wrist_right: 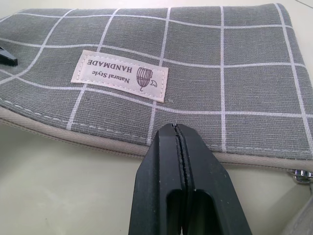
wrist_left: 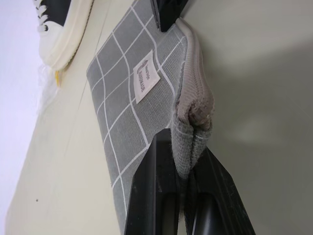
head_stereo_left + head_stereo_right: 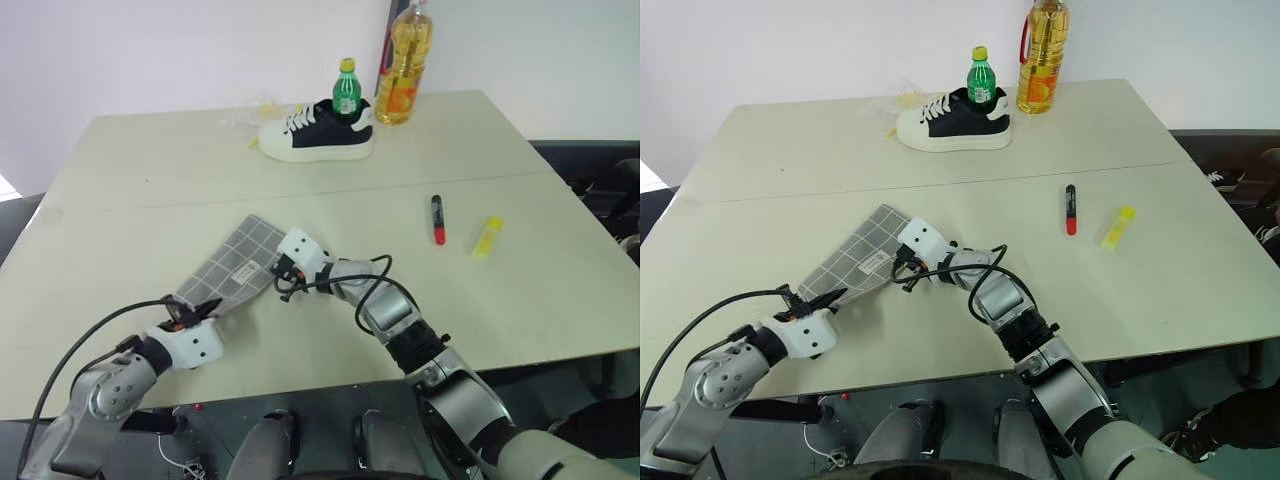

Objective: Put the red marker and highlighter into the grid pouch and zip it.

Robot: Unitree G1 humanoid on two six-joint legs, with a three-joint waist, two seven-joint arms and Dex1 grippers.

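Pinching the near end of the grid pouch point(image 3: 228, 262) with the left hand point(image 3: 203, 309) | right hand point(image 1: 179, 131) clenched empty at its zipper edge | advice: hold that end taut | red marker point(image 3: 437, 219), highlighter point(image 3: 487, 238) farther off on the table point(image 3: 150, 160)

We can see the corner of the grid pouch point(image 2: 142, 93) clamped between the left gripper point(image 2: 188, 164) fingers. The shoe point(image 2: 58, 24) is cut off by the frame edge. The zipper pull point(image 1: 303, 176) is cropped.
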